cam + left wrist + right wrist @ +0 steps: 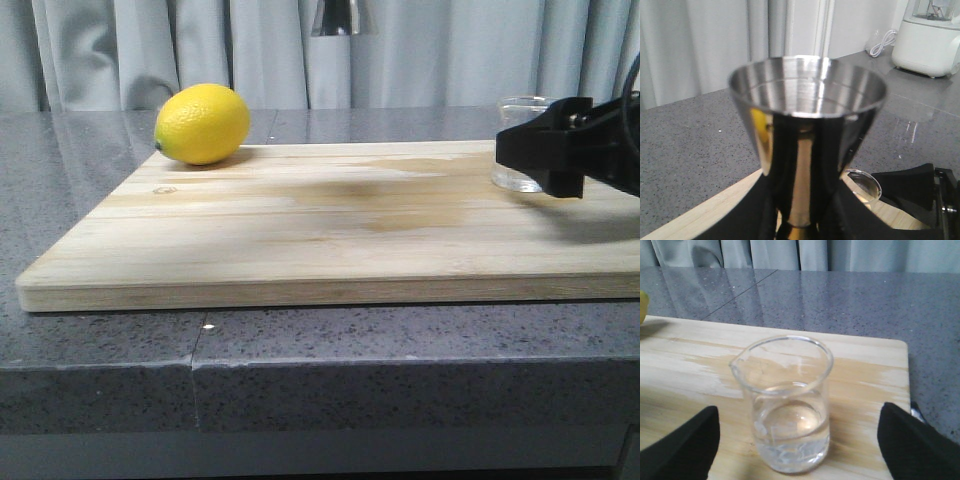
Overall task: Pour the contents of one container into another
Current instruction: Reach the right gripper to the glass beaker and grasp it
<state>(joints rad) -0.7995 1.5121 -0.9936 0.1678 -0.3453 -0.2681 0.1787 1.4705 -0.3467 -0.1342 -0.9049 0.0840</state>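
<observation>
The steel jigger (807,107) stands upright in my left gripper (800,212), which is shut on its narrow waist. It hangs high over the board, and only its lower cone (336,16) shows at the top edge of the front view. The clear glass beaker (785,405) stands on the board's far right, holding a little clear liquid. My right gripper (800,412) is open around it, a black finger (685,445) on each side, apart from the glass. In the front view the right gripper (545,150) covers part of the beaker (518,110).
A yellow lemon (203,123) lies at the back left of the wooden cutting board (330,230), which rests on a grey stone counter (120,350). A white blender base (927,45) stands on the counter. Curtains hang behind.
</observation>
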